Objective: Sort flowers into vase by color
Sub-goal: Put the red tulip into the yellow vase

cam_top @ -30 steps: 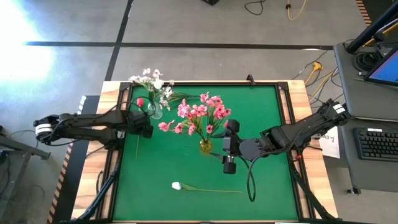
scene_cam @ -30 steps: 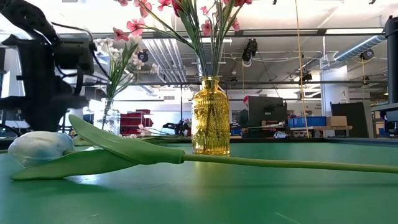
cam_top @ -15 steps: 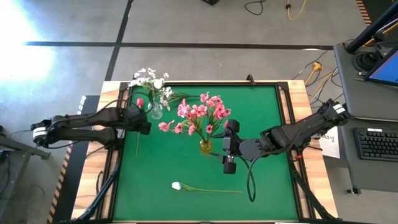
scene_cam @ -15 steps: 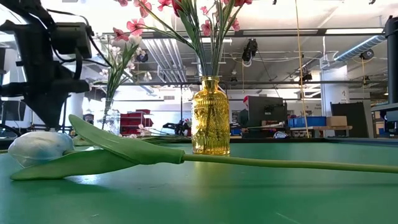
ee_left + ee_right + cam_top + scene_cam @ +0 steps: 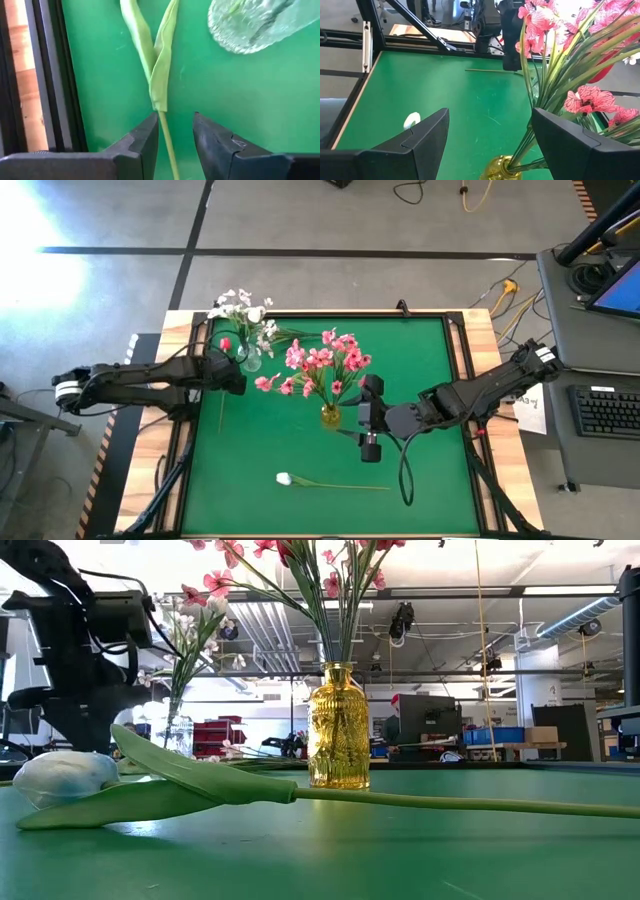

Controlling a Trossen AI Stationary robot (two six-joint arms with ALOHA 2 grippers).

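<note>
Left tool [image 5: 175, 131] spread, straddling the red tulip's stem [image 5: 167, 142] lengthwise beside the clear vase [image 5: 250, 25]; right tool [image 5: 490, 135] spread, idle.

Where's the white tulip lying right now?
In the high view the white tulip lies flat on the green mat near the front edge, left of centre, stem pointing right, in front of the yellow vase.

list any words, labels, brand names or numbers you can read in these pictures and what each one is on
None can be read.
A white sheet at the table's right edge carries dark print, too small to read.
The keyboard beside it has keys too small to make out.
The yellow vase has embossed patterning only, no lettering.
Boxes and machines in the room behind show no legible marks.
</note>
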